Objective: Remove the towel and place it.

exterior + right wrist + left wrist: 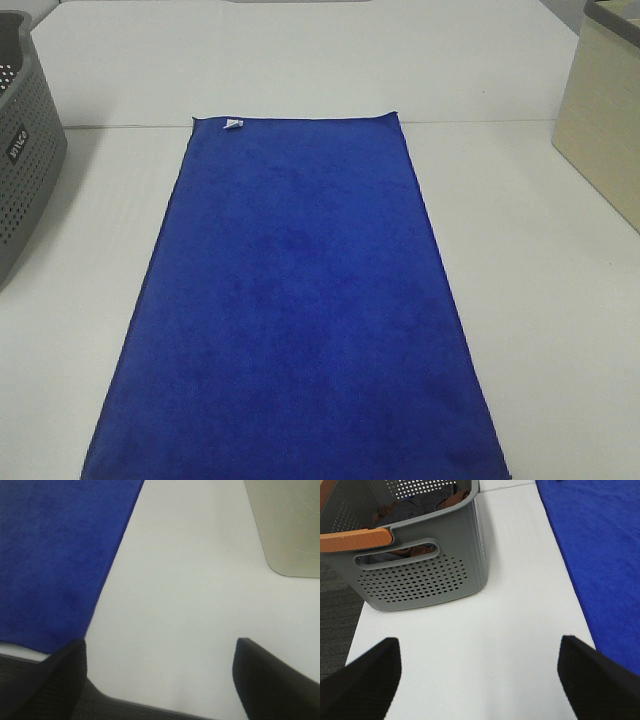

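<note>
- Broadly, the white surface (540, 300) carries the towel (295, 310), spread flat down its middle, white tag (232, 124) at a far corner.
- Left of it stands a grey basket (25, 150); right, a beige bin (605, 110); both are cut off by the frame.
- Bare strips flank the towel's long edges.
- Left gripper (479, 680) and right gripper (160, 677) hang over the bare surface, jaws wide and empty.
- Basket's contents are dark cloth, hard to identify.

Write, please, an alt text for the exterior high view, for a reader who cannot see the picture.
A large deep-blue towel lies spread flat along the middle of a white table, with a small white tag at its far edge. A grey perforated basket stands at the left edge and a beige box at the right edge; no robot arm is visible.
</note>
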You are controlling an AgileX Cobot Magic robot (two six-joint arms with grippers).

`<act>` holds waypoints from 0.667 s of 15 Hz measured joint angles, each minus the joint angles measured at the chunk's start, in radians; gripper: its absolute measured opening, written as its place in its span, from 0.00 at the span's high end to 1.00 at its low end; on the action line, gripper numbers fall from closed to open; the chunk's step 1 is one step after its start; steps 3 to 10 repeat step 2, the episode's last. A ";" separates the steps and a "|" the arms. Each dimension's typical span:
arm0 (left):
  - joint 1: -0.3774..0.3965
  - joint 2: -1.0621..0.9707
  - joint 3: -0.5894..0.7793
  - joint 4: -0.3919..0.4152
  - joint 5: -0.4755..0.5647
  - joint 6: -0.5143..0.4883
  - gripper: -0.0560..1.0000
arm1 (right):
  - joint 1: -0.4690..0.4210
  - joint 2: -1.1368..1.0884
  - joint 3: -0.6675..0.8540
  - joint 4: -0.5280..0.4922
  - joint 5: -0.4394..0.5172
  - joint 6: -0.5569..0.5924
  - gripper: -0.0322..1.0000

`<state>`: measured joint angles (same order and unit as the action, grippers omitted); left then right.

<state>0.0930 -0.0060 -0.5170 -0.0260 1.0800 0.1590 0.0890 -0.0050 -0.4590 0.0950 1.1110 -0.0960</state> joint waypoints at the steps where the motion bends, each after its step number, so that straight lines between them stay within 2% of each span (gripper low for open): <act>1: 0.000 0.000 0.000 0.000 0.000 0.000 0.19 | 0.000 0.000 0.000 0.000 0.000 0.000 0.21; 10: 0.000 0.000 0.000 0.000 0.000 0.000 0.19 | 0.000 0.000 0.000 0.000 0.000 0.000 0.21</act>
